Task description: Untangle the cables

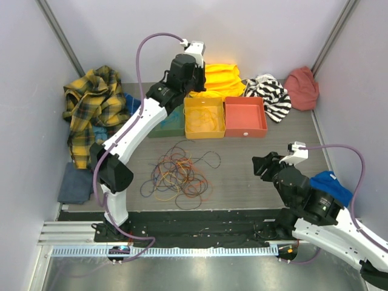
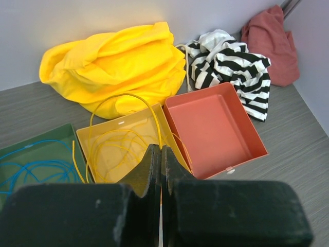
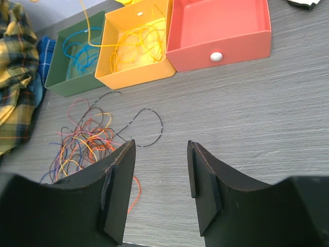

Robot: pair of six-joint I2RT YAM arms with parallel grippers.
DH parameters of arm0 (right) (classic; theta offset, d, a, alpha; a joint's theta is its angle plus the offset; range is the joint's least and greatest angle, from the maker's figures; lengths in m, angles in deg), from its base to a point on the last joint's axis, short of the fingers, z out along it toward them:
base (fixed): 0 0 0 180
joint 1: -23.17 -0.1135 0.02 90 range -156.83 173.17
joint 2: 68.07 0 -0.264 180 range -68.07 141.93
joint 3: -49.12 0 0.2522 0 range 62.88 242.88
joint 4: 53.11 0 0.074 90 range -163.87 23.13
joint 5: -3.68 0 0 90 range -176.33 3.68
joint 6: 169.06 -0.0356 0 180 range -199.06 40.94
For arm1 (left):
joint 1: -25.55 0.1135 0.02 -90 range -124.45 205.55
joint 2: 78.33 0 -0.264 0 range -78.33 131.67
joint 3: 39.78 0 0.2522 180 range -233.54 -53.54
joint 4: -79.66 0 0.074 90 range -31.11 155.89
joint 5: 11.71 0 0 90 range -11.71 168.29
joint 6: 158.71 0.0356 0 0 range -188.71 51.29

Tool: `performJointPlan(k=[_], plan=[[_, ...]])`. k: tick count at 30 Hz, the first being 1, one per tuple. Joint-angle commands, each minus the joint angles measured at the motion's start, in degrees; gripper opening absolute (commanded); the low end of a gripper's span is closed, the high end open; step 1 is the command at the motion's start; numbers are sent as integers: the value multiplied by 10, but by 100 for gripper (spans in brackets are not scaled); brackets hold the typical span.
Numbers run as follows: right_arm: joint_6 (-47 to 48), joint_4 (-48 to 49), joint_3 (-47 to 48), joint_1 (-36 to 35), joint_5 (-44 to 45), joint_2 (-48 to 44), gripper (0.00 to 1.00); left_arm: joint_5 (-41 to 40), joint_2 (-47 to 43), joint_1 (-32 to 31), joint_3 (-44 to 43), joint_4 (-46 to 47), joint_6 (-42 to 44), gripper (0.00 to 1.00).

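**Colleague:** Start at the claws. What do they have?

**Operator:** My left gripper (image 2: 160, 149) is pressed fully together above the yellow tray (image 2: 123, 122). A thin yellow cable (image 2: 153, 116) arcs up out of that tray and ends at the fingertips, so I judge it is pinched there. My right gripper (image 3: 160, 144) has its jaws apart and holds nothing. It hovers over bare table, just right of the tangle.

**Colleague:** Where are the cables?

**Operator:** The cables (image 1: 179, 176) lie in a loose heap of orange, red, purple and dark loops on the table in front of the trays, between my two arms. One dark loop (image 3: 161, 126) strays out toward the right gripper.

**Colleague:** How would you finish this step cleanly?

**Operator:** I would lower the left gripper until the yellow cable slackens inside the tray walls, then let go, so no loop springs over the rim.

**Colleague:** And the containers?

**Operator:** Three sit side by side. The green tray (image 2: 41, 135) holds a blue cable (image 2: 36, 167), the yellow tray holds coiled yellow wire, and the red tray (image 2: 211, 128) is empty.
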Motion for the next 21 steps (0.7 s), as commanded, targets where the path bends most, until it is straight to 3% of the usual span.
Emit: performJointPlan(k=[1,15,17,20,21], plan=[[11,17,17,-1,17,18,53,33,7,2,16,42,-18,0],[17,24,13,-2,14,21,53,60,56,4,125,114,-70,1],[20,23,14,-2,15,19,53,53,70,7,124,102,-71,6],[22,17,16,-2,19,20,53,48,100,19,99,63,-75,30],[22,16,17,-2,19,20,53,58,106,23,92,54,-77,47]])
